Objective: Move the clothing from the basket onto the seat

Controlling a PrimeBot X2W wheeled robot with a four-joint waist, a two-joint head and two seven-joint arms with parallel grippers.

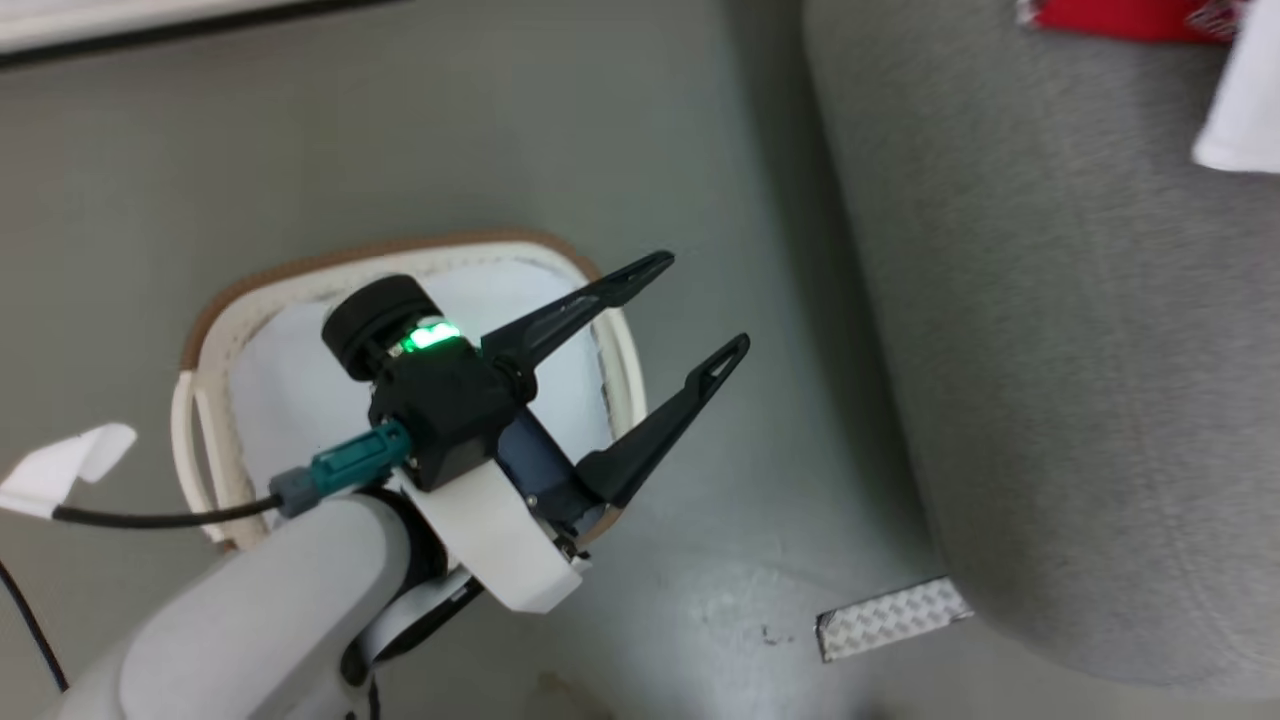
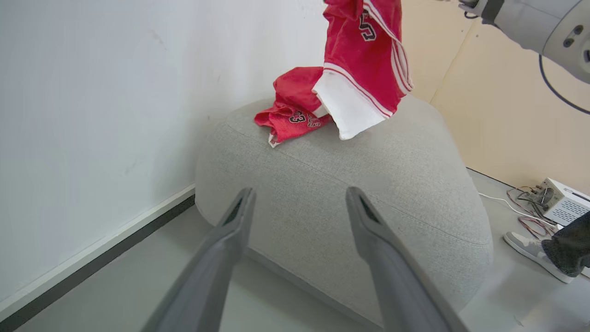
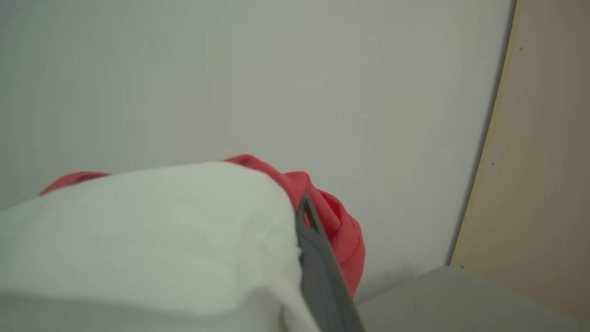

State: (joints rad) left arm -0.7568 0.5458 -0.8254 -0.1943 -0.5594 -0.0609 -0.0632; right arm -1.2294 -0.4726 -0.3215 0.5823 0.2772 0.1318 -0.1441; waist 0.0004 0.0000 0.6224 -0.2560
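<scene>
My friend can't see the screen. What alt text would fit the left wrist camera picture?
A red and white sports garment hangs over a large light-grey fabric seat, where a second crumpled red garment lies. In the foreground the left gripper stands open and empty; a person's grey shoe shows at the right edge.

Floor (image 1: 420, 130) was smooth grey, slightly glossy. White wall (image 2: 92, 92) met it at a white skirting (image 2: 97, 244) over a dark strip (image 2: 97, 260). Beige panel (image 2: 507, 115) adjoined the wall. Patterned metal plate (image 1: 890, 618) lay on the floor; white vented box (image 2: 560, 205) with loose wires (image 2: 525, 216) sat near the panel.
</scene>
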